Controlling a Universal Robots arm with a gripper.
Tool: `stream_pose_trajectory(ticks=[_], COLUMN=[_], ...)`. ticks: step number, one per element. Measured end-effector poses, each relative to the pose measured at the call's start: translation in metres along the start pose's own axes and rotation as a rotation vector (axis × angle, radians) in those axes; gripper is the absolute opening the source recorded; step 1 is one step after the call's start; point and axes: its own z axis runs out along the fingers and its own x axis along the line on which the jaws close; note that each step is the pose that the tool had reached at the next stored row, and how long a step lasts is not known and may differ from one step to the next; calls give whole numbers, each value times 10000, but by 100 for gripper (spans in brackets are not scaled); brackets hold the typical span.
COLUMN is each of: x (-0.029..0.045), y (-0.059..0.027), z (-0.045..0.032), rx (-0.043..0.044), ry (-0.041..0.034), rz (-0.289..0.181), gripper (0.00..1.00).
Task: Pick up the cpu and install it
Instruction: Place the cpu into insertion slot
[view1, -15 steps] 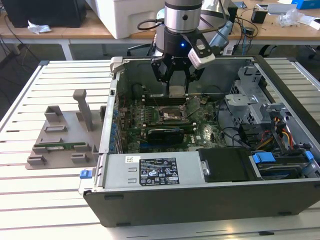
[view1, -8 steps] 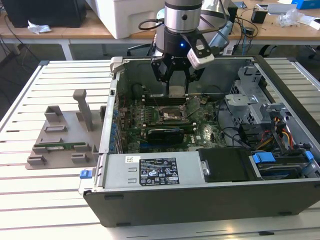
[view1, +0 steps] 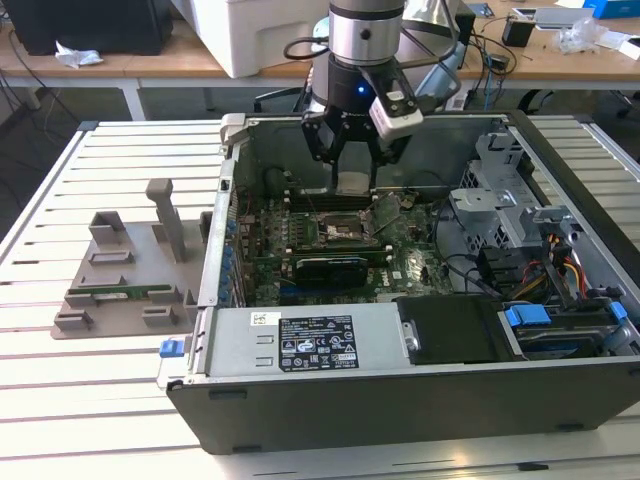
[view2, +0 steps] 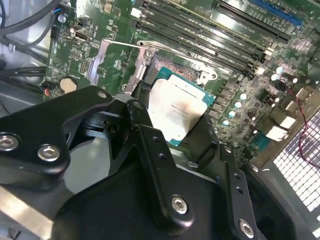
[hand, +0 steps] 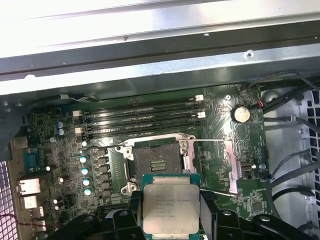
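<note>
Holding cpu (hand: 170, 209) tight in gripper (view1: 353, 182), upper middle of exterior view, above open socket (hand: 156, 162) inside case (view1: 400, 405).

CPU socket (hand: 157, 162) is seen uncovered, open air above it. Its load plate (hand: 226, 159) is swung aside. Memory slots (hand: 142, 116) lie low just past the socket; the case wall (hand: 150, 62) rises beyond them. A memory module (view1: 335, 268) stands near the socket's opposite side. Cables (hand: 292, 165) are bunched past the load plate. The cpu (hand: 170, 207), clamped in the gripper (view1: 352, 180), hangs apart from the socket.
</note>
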Motion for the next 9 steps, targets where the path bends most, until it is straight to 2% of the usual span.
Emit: stream_pose_trajectory(ticks=[5, 9], x=[0, 1], y=[0, 0], z=[0, 0], rx=[23, 40], ry=[7, 18], rz=[490, 1133], gripper=[55, 55])
